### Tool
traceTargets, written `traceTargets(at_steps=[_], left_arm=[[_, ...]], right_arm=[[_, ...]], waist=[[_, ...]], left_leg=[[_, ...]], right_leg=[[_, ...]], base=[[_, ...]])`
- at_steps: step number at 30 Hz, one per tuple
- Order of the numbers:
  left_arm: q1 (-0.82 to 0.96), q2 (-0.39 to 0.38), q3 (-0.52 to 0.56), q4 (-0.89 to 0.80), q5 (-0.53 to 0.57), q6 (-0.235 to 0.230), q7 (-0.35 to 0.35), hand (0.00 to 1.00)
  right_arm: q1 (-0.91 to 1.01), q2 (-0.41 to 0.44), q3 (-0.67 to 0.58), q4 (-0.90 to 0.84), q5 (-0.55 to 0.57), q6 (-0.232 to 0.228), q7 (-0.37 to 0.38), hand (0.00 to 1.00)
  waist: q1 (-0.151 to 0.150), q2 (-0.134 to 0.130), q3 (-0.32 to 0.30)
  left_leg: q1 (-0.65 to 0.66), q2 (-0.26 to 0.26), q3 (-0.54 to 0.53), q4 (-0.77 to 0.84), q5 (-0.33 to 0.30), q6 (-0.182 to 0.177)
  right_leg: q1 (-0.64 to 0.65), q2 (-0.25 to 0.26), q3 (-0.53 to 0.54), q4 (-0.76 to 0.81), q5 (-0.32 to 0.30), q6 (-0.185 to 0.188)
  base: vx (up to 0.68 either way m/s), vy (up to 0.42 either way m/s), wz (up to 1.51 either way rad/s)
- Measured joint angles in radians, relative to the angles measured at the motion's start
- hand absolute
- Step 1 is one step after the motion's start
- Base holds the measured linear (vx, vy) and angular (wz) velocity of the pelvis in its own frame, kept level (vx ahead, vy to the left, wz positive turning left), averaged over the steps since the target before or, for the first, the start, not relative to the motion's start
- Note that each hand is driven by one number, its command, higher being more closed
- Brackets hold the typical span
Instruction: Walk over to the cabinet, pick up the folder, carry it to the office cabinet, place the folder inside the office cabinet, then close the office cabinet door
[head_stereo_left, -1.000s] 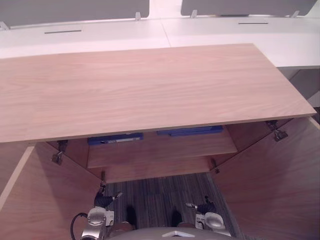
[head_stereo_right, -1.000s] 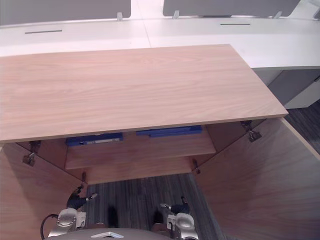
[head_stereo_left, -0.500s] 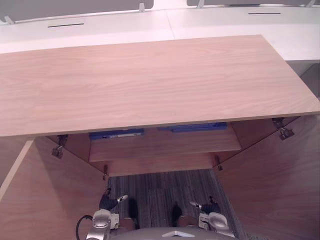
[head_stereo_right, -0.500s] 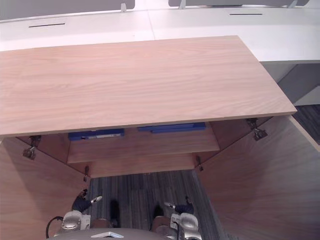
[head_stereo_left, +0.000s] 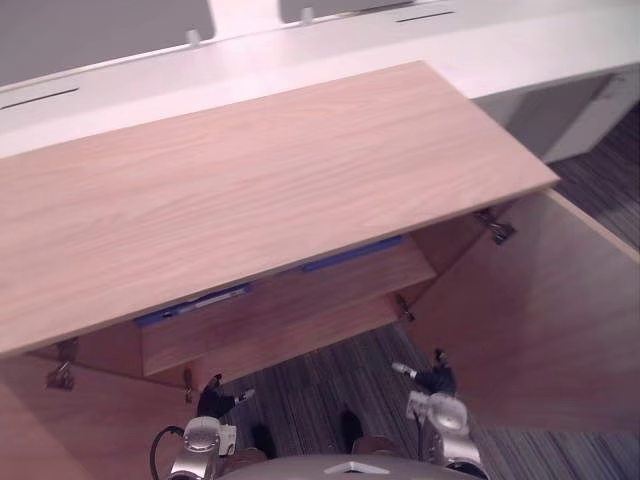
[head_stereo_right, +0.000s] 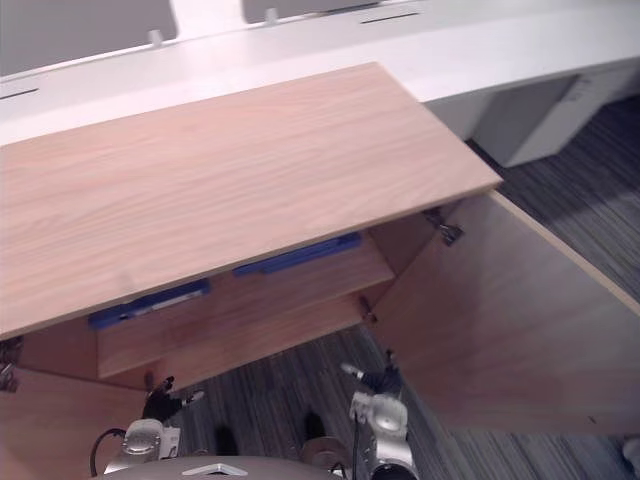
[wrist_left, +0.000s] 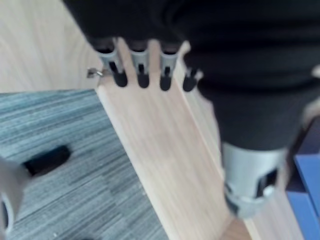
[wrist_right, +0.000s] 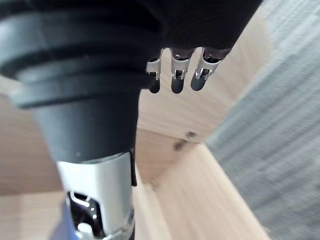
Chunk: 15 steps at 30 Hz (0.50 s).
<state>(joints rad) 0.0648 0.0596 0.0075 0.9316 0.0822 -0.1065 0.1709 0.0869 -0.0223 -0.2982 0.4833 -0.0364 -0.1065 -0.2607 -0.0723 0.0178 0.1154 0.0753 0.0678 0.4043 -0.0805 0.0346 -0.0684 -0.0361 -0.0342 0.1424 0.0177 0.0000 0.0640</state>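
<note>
1. The cabinet (head_stereo_left: 250, 190) is light wood with a smooth, matt top.
2. The floor (head_stereo_left: 320, 385), at 6 o'clock, is rough grey striped carpet.
3. The hinge (head_stereo_left: 497, 231), at 3 o'clock, is shiny metal.

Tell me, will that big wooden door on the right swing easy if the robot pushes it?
Probably yes: the right door hangs wide open on a metal hinge, so it should swing. It looks like a stiff, flat board, so it likely won't bend. Being large, it may feel heavy.
</note>
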Motion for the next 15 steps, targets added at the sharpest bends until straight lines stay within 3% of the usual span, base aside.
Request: traceTargets(at_steps=[4,10,15], left_arm=[[-0.001,0.001,0.000,-0.009,0.000,0.000,0.004,0.00],[-0.002,0.001,0.000,-0.018,-0.002,0.000,0.005,0.00],[-0.006,-0.003,0.034,-0.020,-0.003,0.000,0.004,0.00]], right_arm=[[0.010,-0.021,-0.090,-0.119,0.000,-0.018,-0.034,0.00],[0.034,-0.027,-0.195,-0.162,0.014,-0.020,-0.066,0.00],[0.035,-0.027,-0.252,-0.162,0.080,-0.020,-0.099,0.00]], waist=[[-0.037,0.006,-0.004],[-0.069,0.022,-0.021],[-0.075,0.021,-0.033]], left_leg=[[0.026,0.000,0.066,0.000,-0.013,-0.001],[0.034,-0.008,0.149,0.000,-0.031,-0.002],[0.047,-0.009,0.176,0.000,-0.045,-0.009]], right_leg=[[-0.005,0.007,0.071,-0.013,0.022,0.007],[-0.036,0.009,0.153,-0.022,0.047,0.021],[-0.046,0.014,0.181,-0.006,0.043,0.022]], base=[[-0.06,0.015,-0.52],[-0.05,0.004,-0.44],[-0.03,-0.020,-0.16]])
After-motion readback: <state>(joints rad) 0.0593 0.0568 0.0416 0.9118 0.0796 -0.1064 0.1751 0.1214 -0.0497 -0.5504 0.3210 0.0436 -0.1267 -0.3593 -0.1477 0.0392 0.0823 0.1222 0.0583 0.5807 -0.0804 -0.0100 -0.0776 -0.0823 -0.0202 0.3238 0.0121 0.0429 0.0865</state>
